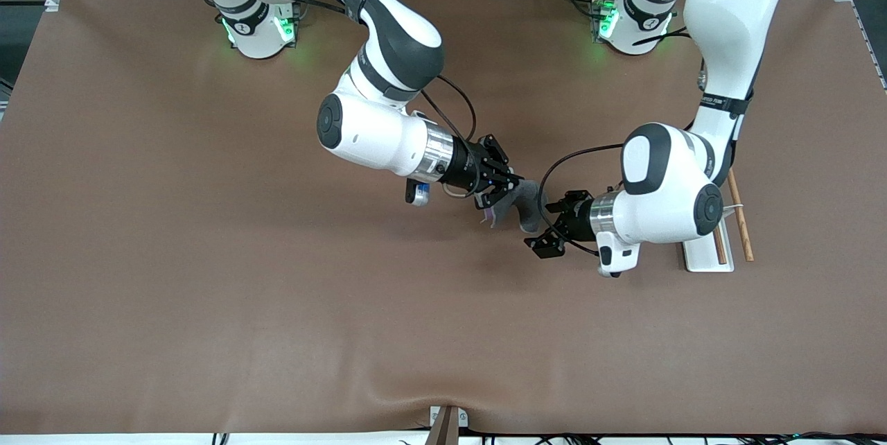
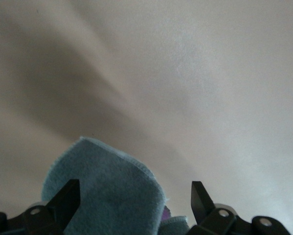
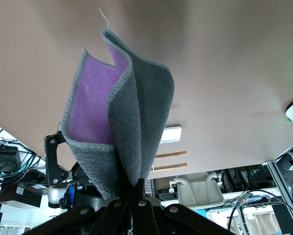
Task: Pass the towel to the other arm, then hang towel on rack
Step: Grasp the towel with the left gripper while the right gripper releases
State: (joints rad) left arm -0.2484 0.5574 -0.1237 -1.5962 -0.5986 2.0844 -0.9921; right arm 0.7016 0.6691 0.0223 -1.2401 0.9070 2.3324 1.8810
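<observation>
While both arms reach toward the middle of the brown table [image 1: 208,292], the small soft towel [image 1: 524,204], dark grey on one side and purple on the other, hangs in the air between the two grippers. The right gripper [image 1: 500,185] is up over the middle of the table, and its two black fingers are pinched together on one end of the towel. In the right wrist view the towel [image 3: 122,122] stands up out of the closed fingers in loose folds, with the purple side showing inside the grey.

The left gripper [image 1: 551,227] is up over the table just beside the towel, on the side toward the left arm's end. Its fingers [image 2: 68,198] are spread wide apart, and the free end of the towel [image 2: 107,188] sits in the gap between them. The fingers are not squeezing it.

The little rack [image 1: 724,233], a white flat base with two thin brown wooden rods, sits on the table near the edge at the left arm's end. The left arm covers part of it, and it is well apart from the towel.
</observation>
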